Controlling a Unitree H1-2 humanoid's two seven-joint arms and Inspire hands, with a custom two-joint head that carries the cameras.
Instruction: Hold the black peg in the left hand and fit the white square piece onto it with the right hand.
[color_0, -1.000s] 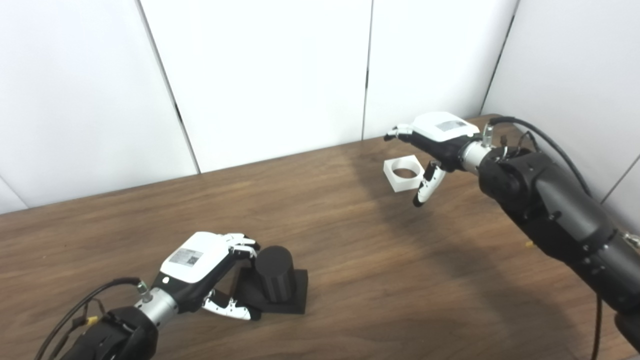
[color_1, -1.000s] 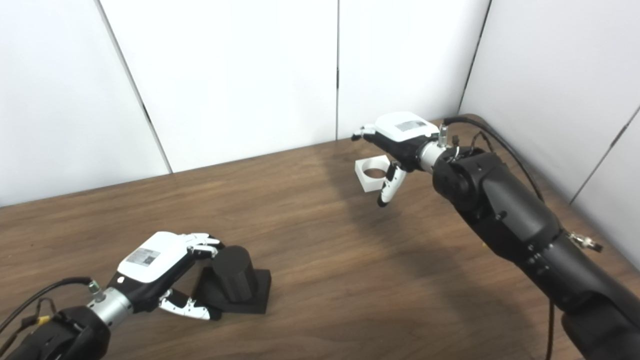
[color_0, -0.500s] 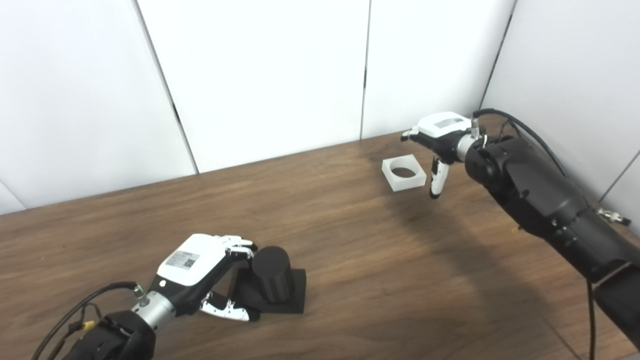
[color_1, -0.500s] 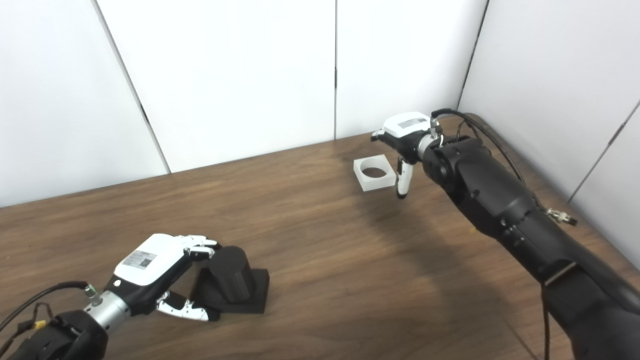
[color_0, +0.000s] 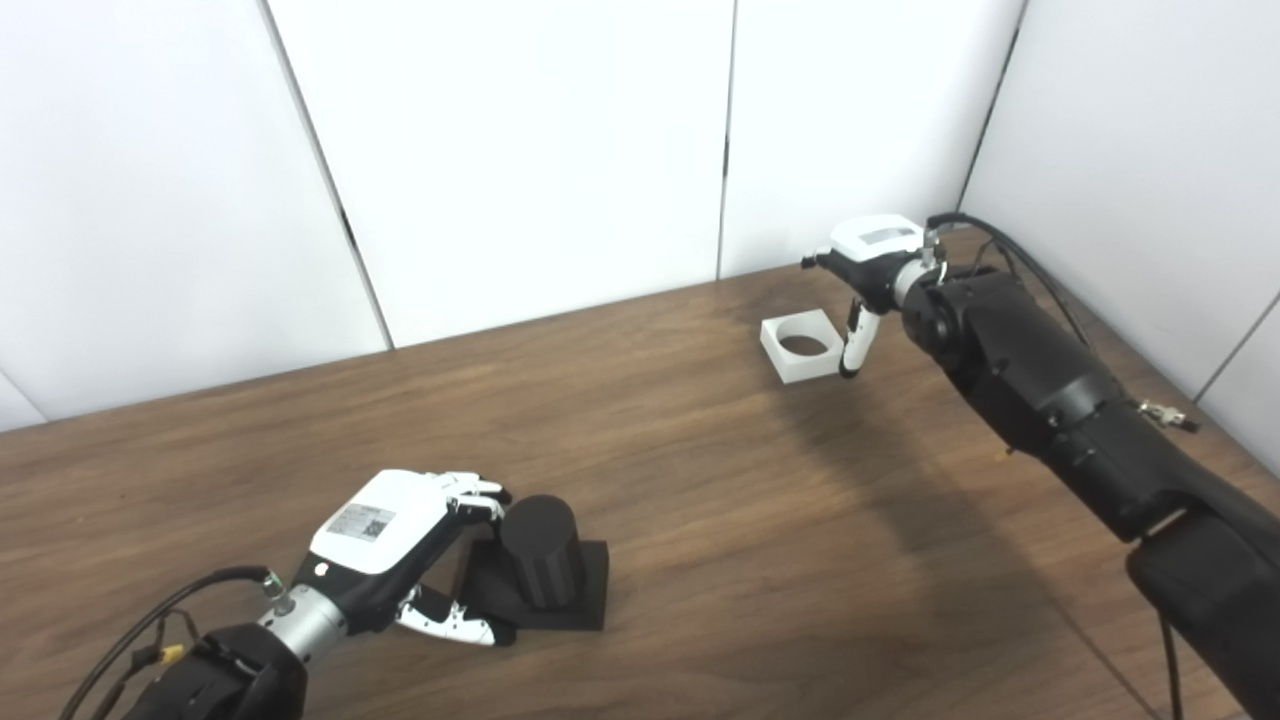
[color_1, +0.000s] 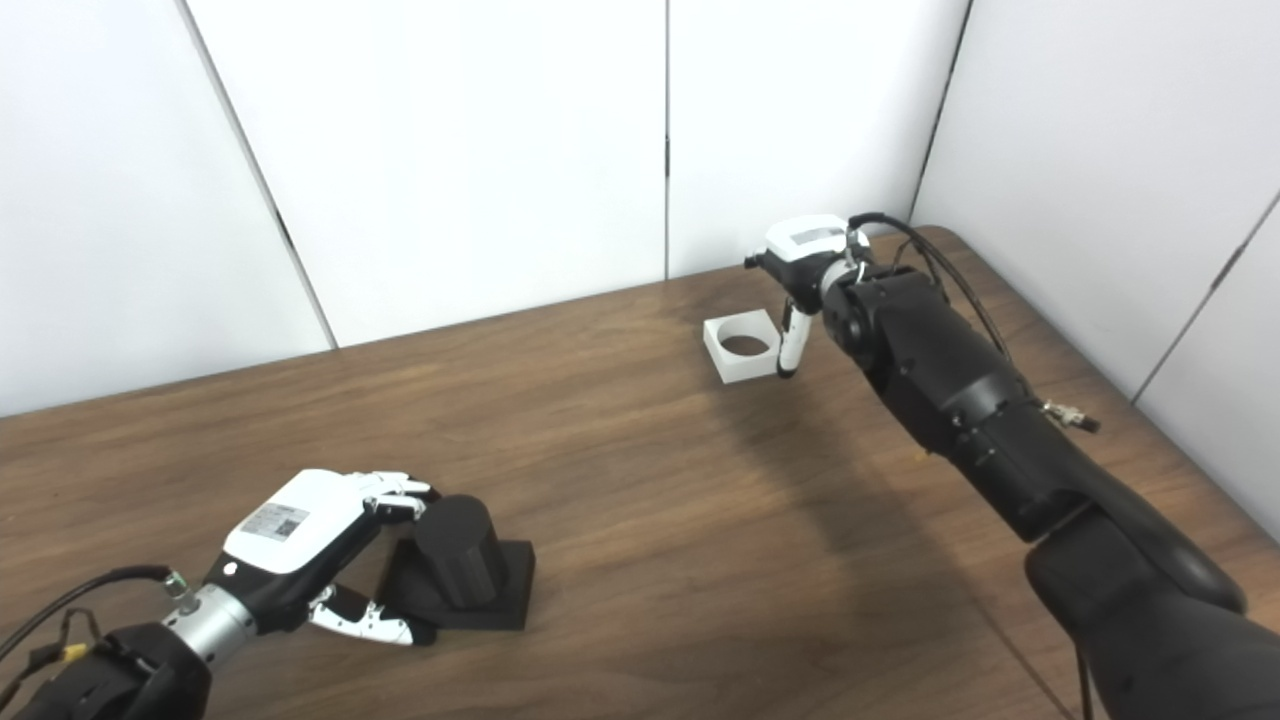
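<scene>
The black peg (color_0: 538, 548) stands upright on its square black base (color_0: 588, 592) on the wooden table, at the front left. My left hand (color_0: 385, 535) is beside it on the left, fingertips (color_0: 482, 497) against the peg's upper side and thumb (color_0: 450, 627) by the base's front corner. It looks open and the peg rests on the table. The white square piece (color_0: 800, 348), with a round hole, lies flat at the back right. My right hand (color_0: 868, 252) hovers open just right of it, thumb (color_0: 853, 345) hanging down by its right edge.
White wall panels (color_0: 520, 150) close off the table at the back and on the right. The table's right edge (color_1: 1110, 400) runs close behind my right arm (color_0: 1040, 390). Bare brown tabletop (color_0: 720, 500) lies between the peg and the white piece.
My right hand has drawn back toward the far corner, and its thumb now hangs right beside the white piece's right edge. The left hand and peg have stayed put; the view shifted slightly.
</scene>
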